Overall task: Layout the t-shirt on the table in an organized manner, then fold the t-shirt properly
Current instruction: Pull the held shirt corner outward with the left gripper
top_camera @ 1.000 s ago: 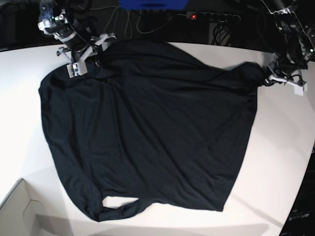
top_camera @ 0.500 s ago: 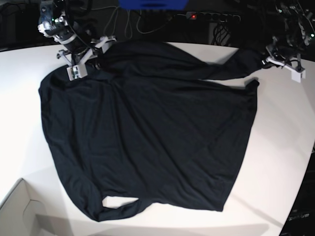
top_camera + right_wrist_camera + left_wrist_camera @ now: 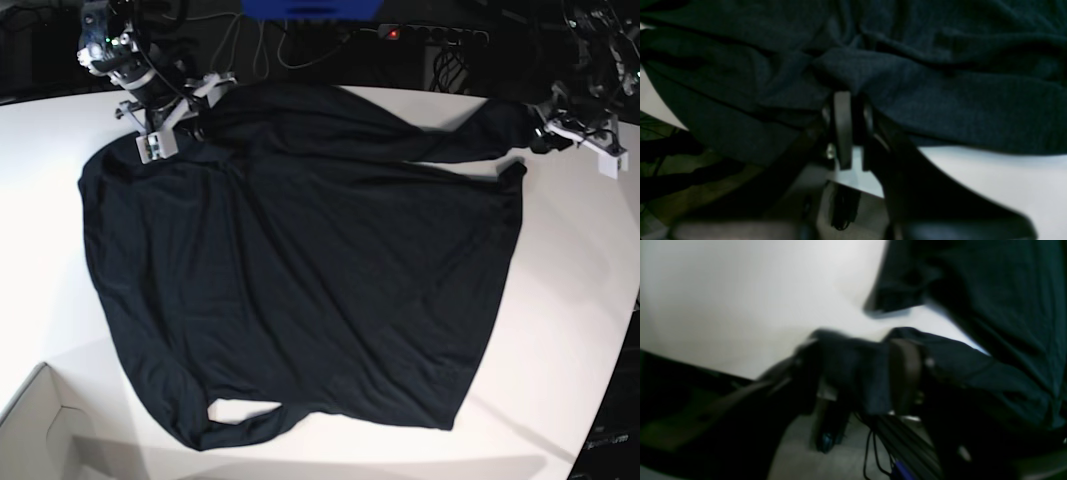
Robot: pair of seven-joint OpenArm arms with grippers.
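T-shirt (image 3: 300, 270) betw. both low claws

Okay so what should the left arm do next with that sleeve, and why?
Probably lift the left gripper clear of the t-shirt. Its jaws look parted, yet fabric still lies between them in the left wrist view, and the sleeve stretches toward the table edge. The right gripper pinches the opposite corner.

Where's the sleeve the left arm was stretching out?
In the base view the sleeve lies at the table's far right, its tip at the left gripper.
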